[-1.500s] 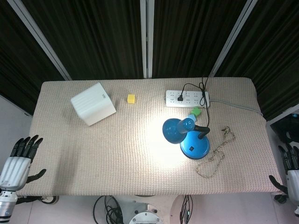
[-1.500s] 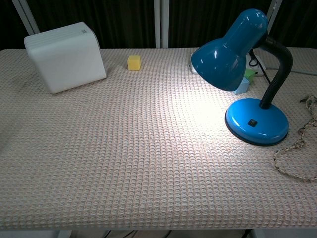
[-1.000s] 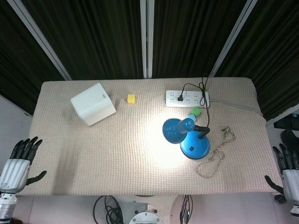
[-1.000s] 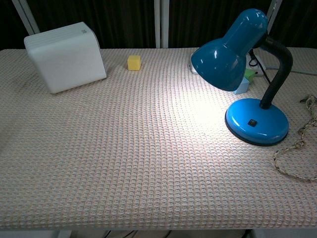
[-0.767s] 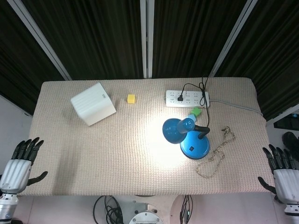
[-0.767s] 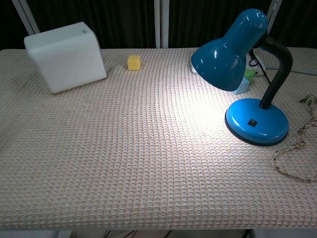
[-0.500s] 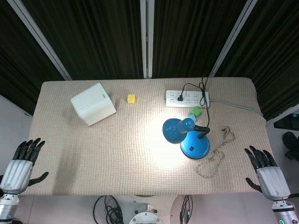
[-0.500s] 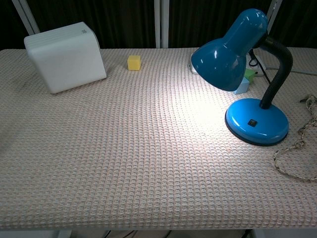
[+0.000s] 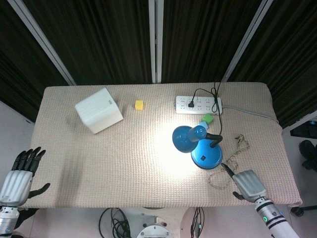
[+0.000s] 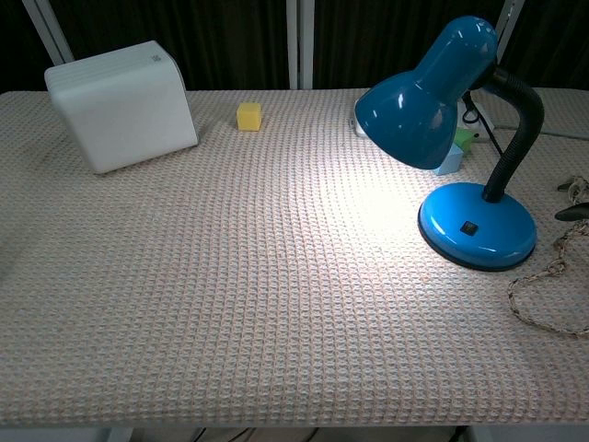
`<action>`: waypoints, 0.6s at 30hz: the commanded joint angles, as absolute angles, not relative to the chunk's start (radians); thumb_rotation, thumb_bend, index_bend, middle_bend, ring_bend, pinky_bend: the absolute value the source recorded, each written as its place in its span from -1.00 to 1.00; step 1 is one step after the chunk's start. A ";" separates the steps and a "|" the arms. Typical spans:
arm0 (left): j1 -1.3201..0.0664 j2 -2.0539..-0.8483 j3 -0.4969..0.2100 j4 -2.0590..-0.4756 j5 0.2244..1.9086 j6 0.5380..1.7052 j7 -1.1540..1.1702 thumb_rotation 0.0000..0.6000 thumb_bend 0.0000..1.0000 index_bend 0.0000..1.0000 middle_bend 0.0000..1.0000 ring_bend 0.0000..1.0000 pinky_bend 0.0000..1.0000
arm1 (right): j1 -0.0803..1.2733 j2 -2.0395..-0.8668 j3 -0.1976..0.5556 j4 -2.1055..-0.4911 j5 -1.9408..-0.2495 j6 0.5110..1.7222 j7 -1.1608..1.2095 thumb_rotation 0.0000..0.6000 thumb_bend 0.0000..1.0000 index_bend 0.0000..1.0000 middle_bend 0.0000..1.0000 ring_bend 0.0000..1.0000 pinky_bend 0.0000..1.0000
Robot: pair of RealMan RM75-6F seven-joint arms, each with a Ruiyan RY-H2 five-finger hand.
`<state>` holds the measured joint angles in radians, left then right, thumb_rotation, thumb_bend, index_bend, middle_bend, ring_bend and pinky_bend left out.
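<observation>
Directions are given on a clock face over the head view, 12 o'clock being the far edge of the table (image 9: 64,148).

Right hand (image 9: 246,184): at about 5 o'clock, over the near right part of the table. It holds nothing. One finger points toward 11 o'clock, its tip just beside the near loop of the rope (image 9: 224,171); contact cannot be confirmed. How the other fingers lie cannot be told. In the chest view only a dark fingertip shows at the right edge, beside the lamp base.

Left hand (image 9: 17,177): at about 8 o'clock, off the near left corner of the table. Fingers spread and extended, thumb out to the side, holding nothing. It is well apart from every item.

Rope: lies loose on the cloth at about 4 o'clock, running from the near loop toward 1 o'clock.

Desk lamp (image 9: 198,144): blue, lit, standing just left of the rope. Its round base sits at the 4 o'clock side; the shade leans toward 9 o'clock and throws a bright patch on the cloth.

Green block (image 9: 207,119): just beyond the lamp, at about 2 o'clock.

Power strip (image 9: 198,104): white, farther back at about 1 o'clock, with a black plug seated in it.

Yellow cube (image 9: 139,104): at about 12 o'clock.

White box (image 9: 98,110): at about 10 o'clock, set at an angle.
</observation>
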<state>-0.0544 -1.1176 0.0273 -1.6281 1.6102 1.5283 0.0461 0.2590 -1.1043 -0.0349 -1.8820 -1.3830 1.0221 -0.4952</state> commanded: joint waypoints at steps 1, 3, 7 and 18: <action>-0.054 -1.115 0.026 -1.629 1.605 1.526 0.036 1.00 -0.71 -0.91 -1.00 -1.00 -1.00 | 0.387 -1.111 0.015 -1.970 -1.155 0.889 -0.650 1.00 -0.71 -1.00 0.81 0.83 0.79; -0.055 -1.114 0.025 -1.629 1.604 1.525 0.027 1.00 -0.71 -0.91 -1.00 -1.00 -1.00 | 0.424 -1.121 0.025 -1.980 -1.092 0.870 -0.680 1.00 -0.72 -1.00 0.81 0.83 0.79; -0.056 -1.113 0.025 -1.623 1.606 1.524 0.016 1.00 -0.71 -0.91 -1.00 -1.00 -1.00 | 0.495 -1.133 0.033 -1.990 -0.971 0.838 -0.712 1.00 -0.77 -1.00 0.81 0.83 0.79; -0.049 -1.112 0.025 -1.605 1.605 1.536 -0.031 1.00 -0.71 -0.91 -1.00 -1.00 -1.00 | 0.622 -1.181 0.008 -1.992 -0.781 0.867 -0.784 1.00 -0.84 -1.00 0.81 0.83 0.79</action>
<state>-0.0501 -1.1121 0.0247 -1.6067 1.6047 1.5343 -0.0292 0.6069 -1.1704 0.0153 -1.9911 -0.8042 0.8622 -0.7738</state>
